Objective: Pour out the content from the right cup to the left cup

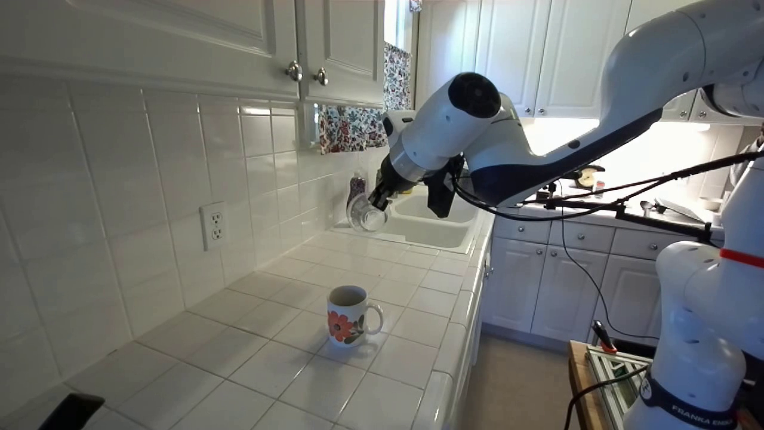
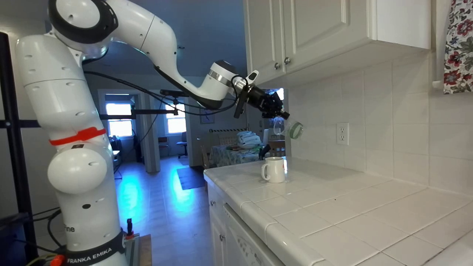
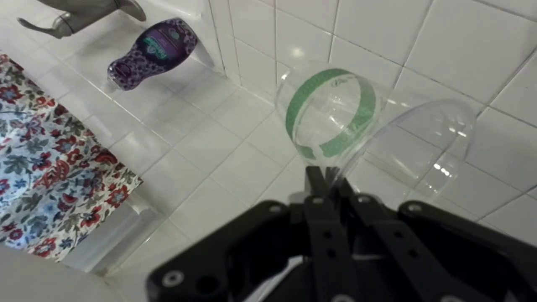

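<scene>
Right of centre in the wrist view, my pincer (image 3: 326, 175) is clamped on the green-banded clear cup (image 3: 329, 111), tilted in mid-air. A purple bottle (image 3: 155, 52) and a faucet (image 3: 82, 20) show at upper left, a floral curtain (image 3: 54, 176) along the left edge. In an exterior view, the sink (image 1: 418, 232) appears right of the cup, and the flowered mug (image 1: 345, 319) stands upright on the counter (image 1: 310, 376), lower centre.

In an exterior view the mug (image 2: 275, 171) mostly hides its decoration; the wrist view's top edge crops the faucet (image 3: 84, 13).
</scene>
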You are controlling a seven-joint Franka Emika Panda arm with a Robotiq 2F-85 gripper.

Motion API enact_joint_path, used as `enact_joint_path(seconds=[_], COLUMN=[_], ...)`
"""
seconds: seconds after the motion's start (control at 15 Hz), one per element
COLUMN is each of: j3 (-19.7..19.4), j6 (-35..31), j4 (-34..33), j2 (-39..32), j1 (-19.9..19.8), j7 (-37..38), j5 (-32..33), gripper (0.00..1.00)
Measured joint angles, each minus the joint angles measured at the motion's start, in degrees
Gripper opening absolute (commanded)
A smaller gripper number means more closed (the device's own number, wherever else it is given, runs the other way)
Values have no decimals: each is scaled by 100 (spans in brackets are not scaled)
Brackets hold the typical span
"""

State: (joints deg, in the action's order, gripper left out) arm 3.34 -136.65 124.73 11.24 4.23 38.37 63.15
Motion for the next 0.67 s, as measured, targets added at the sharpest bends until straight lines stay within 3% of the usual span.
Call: enact_joint_path(seconds=[0.4,0.67], j3=[43,-244], j6=[-113,-1340], j4=[25,172], j2=[11,54], j1=[-27,-136], j7=[-22,-138], j5=[-119,-1165], gripper=[2,2])
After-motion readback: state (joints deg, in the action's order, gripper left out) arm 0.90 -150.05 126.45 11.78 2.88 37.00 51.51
